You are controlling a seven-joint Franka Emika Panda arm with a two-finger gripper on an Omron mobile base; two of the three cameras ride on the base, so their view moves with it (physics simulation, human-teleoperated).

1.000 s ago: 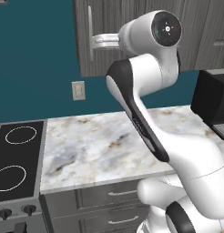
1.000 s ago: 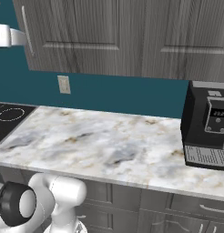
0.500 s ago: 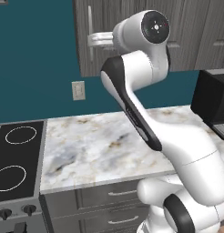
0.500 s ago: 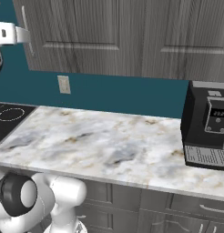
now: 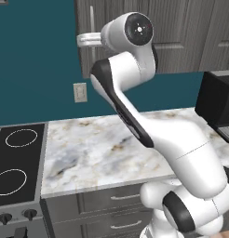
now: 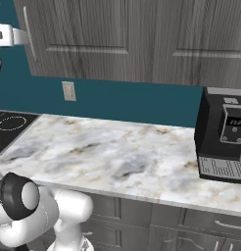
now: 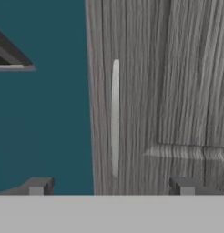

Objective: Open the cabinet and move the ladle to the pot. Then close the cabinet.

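At the upper left of the left base view the gripper [image 5: 80,40] reached toward the cabinet [image 5: 181,32], its jaws spread wide and empty, while the hand view gave the close look: one long silver handle [image 7: 115,118] standing vertical at centre frame on the shut door, with a fingertip [image 7: 37,186] at each lower corner. The right base view showed one coffee machine [image 6: 224,135] at the right edge, one wall outlet [image 6: 68,90] at the left, and two cabinet door panels across the top. The left base view alone showed two burner rings on the cooktop [image 5: 16,162] at lower left.
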